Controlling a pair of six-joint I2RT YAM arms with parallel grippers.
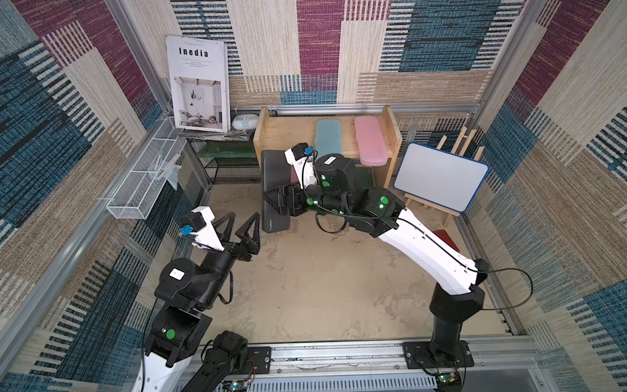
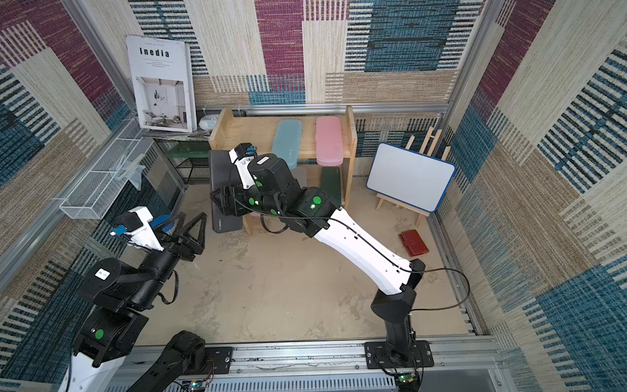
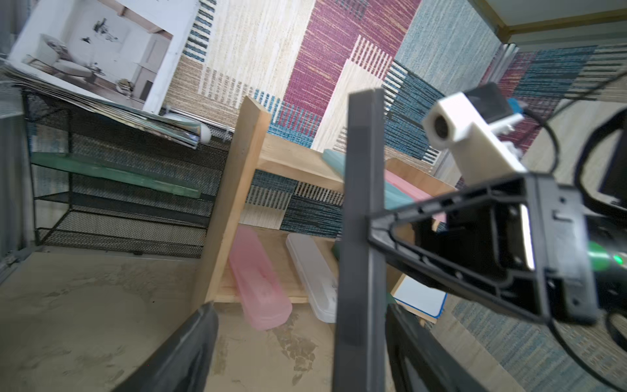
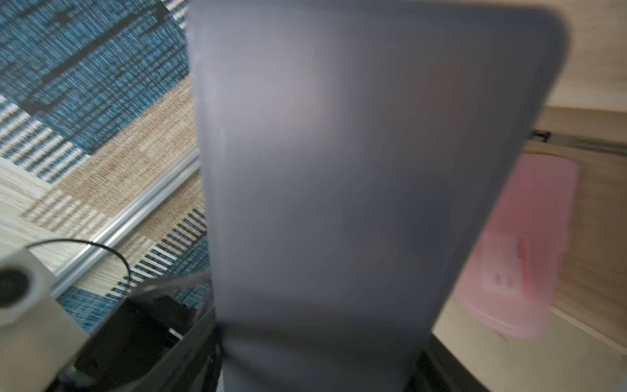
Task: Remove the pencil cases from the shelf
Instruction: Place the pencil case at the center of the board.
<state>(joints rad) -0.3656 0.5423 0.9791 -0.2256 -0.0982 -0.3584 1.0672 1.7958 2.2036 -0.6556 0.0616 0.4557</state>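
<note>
Remote view of the cell as I see it from the operator station. The counter [image 1: 322, 288] is a sand-coloured sheet, mottled with pale scuffs and darker stains, bounded at the front by an aluminium rail [image 1: 339, 359]. The walls [image 1: 319, 44] on 3 sides are woven panels patched in magenta, blue and beige. The shelf [image 1: 291, 132], light wood with 2 tiers, stands against the back wall. Its top tier carries the light blue pencil case [image 1: 328, 135] and a pink pencil case [image 1: 369, 142], lying side by side. The lower tier holds a second pink case [image 3: 258, 281] with its near end past the tier's front edge, the frosted white case [image 3: 312, 275] beside it, and the dark green case [image 2: 330, 183] at the shelf's right end. The right gripper [image 1: 276, 203] is clamped on the black pencil case [image 1: 273, 166], which is off the shelf, in front of its left side panel; I cannot tell whether its lower end touches the counter. The left gripper [image 1: 242, 220] is spread wide and empty, near that case's lower end. To the left of the shelf are a black mesh rack [image 1: 234, 169], an "Inedia" magazine [image 1: 198, 81] leaning above it, and a white wire basket [image 1: 142, 183] on the side rail. To the right are a whiteboard on an easel [image 1: 441, 176] and a small red wallet [image 2: 414, 242] lying on the counter.
</note>
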